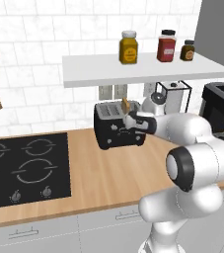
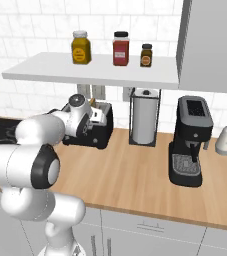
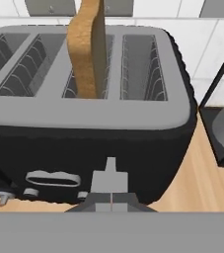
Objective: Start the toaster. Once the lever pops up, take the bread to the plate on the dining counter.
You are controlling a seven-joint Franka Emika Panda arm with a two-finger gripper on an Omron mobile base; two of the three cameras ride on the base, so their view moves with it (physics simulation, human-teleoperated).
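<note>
Wood counter [image 1: 108, 173] carries our toaster [image 3: 91, 123], and we see the bread [image 3: 88, 47] standing upright in one slot, its top poking out. Our gripper [image 3: 111, 200] sits pressed together, empty, right at the toaster's front.

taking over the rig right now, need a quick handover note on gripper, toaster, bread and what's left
Gripper: shut, empty, right at the toaster's front, by the lever.
Toaster: on the wood counter beside the hob.
Bread: upright in a slot, sticking well out of the top.
Done: arm brought to the toaster front.
Left: lever looks not yet pressed; start it, wait for the pop, carry the bread to the plate on the dining counter.
</note>
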